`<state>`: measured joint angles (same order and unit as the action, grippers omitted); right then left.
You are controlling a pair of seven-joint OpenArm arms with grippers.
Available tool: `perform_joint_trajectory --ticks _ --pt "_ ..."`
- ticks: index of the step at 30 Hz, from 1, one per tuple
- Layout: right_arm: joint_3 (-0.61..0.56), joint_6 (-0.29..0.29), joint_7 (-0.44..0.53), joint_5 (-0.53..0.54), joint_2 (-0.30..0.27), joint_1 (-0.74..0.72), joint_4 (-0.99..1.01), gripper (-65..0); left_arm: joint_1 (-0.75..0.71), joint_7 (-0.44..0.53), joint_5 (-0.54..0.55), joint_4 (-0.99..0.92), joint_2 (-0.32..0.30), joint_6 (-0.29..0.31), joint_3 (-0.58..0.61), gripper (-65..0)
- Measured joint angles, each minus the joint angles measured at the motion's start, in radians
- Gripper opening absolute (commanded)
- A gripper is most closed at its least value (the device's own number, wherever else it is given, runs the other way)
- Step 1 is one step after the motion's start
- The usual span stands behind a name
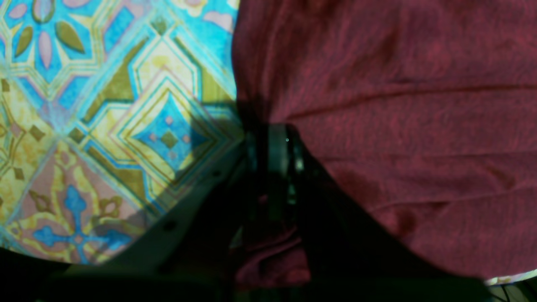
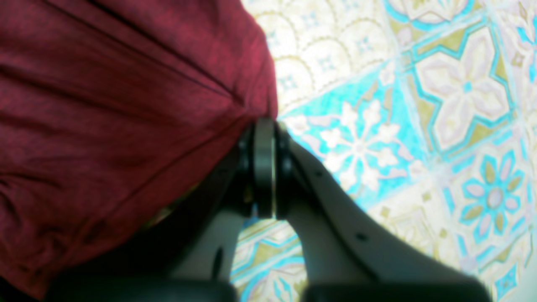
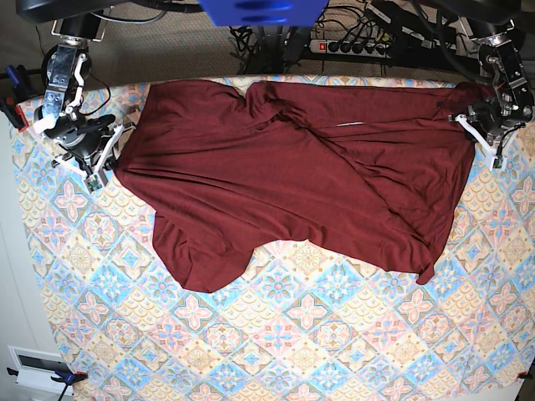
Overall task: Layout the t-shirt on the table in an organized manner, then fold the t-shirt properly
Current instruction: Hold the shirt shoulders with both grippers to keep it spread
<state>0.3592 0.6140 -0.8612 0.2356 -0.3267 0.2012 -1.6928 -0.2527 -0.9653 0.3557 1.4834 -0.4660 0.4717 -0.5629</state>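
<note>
The dark maroon t-shirt lies spread but wrinkled across the far half of the patterned table, with a twisted fold near its top middle and one lobe hanging toward the front left. My right gripper is shut on the shirt's left edge; up close its fingers pinch the fabric over the tiles. My left gripper is shut on the shirt's right edge, and in its wrist view the fingers clamp cloth beside the table.
A power strip with cables and a blue mount sit behind the table's far edge. Clamps hold the cloth at the left edge. A white box lies off the front left corner.
</note>
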Motion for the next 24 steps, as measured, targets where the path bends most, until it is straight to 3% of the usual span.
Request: perform_joint_trajectory --ticks 6,15,19,24 --pt "0.0 -0.05 -0.035 -0.001 -0.001 0.0 0.001 -58.0 -0.002 -0.004 0.003 0.087 -0.005 0.0 0.0 -65.0" --pt "0.003 -0.05 -0.031 -0.003 0.001 0.0 -0.097 -57.3 0.012 -0.012 0.012 0.196 -0.005 0.003 -0.016 -64.5" --pt "-0.061 -0.05 -0.026 -0.002 -0.003 -0.002 -0.158 -52.5 0.08 -0.033 0.001 0.194 -0.023 0.0 -0.053 -59.1" --pt "-0.183 -0.046 -0.034 0.003 0.004 -0.049 -0.159 -50.9 0.192 -0.137 0.008 0.193 -0.014 0.0 -0.052 -49.9"
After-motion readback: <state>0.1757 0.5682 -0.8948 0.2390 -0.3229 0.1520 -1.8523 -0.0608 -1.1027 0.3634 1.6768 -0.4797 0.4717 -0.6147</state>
